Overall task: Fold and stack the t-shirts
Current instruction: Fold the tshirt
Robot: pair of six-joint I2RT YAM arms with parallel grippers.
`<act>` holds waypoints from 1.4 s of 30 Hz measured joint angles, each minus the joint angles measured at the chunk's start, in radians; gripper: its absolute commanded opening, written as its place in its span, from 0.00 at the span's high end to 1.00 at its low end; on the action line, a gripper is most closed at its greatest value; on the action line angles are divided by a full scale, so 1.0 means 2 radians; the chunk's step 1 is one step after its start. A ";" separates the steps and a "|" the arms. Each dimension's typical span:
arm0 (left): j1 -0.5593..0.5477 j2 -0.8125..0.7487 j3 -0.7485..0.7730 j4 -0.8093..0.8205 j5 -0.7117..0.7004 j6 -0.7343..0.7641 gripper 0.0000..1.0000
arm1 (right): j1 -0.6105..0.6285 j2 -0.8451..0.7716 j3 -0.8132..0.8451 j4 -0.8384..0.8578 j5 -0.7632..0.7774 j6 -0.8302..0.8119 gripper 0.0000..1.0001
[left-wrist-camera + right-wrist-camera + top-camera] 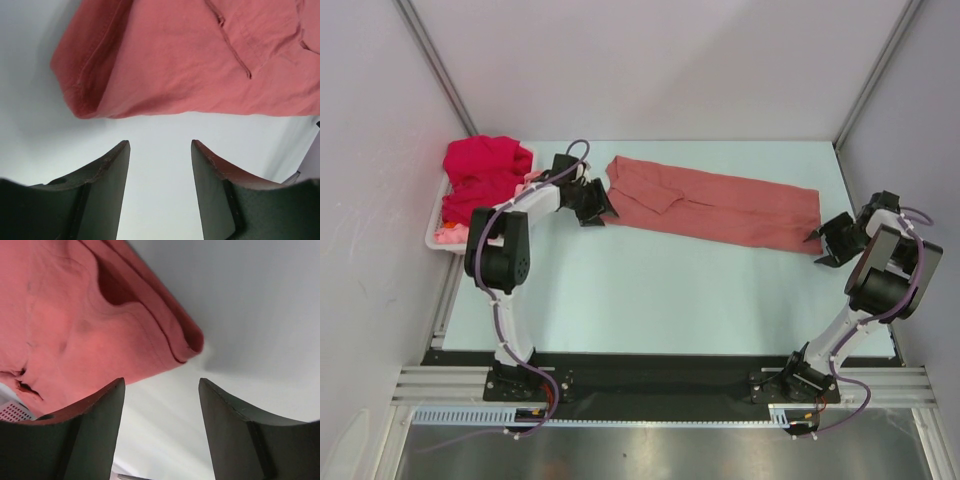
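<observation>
The salmon-red t-shirt (715, 205) is lying flat on the table (650, 300) as a long folded band. Its long axis is running left to right, between the two arms. The left gripper (592, 203) is hovering just off the shirt's left end with its jaws spread and holding nothing. In the left wrist view the shirt's edge is sitting ahead of the fingertips, not between them. The right gripper (832, 242) is waiting just off the shirt's right end, likewise released and empty, with the shirt's corner ahead and slightly left of its jaws. Each arm is nearer its own end, so folding end to end looks likely. Beyond the shirt's left end, the white basket (435, 235) is holding the crimson t-shirt (480, 170) and the light pink t-shirt (448, 237).
</observation>
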 measured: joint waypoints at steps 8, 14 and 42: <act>0.015 -0.005 -0.046 0.030 0.016 -0.027 0.40 | 0.001 0.016 -0.001 0.043 -0.020 0.017 0.43; 0.017 -0.018 -0.067 0.043 0.016 -0.036 0.37 | 0.000 0.029 -0.004 0.046 -0.021 0.021 0.48; 0.025 -0.013 -0.071 0.072 0.005 -0.066 0.41 | -0.015 0.032 -0.015 0.048 -0.013 0.001 0.86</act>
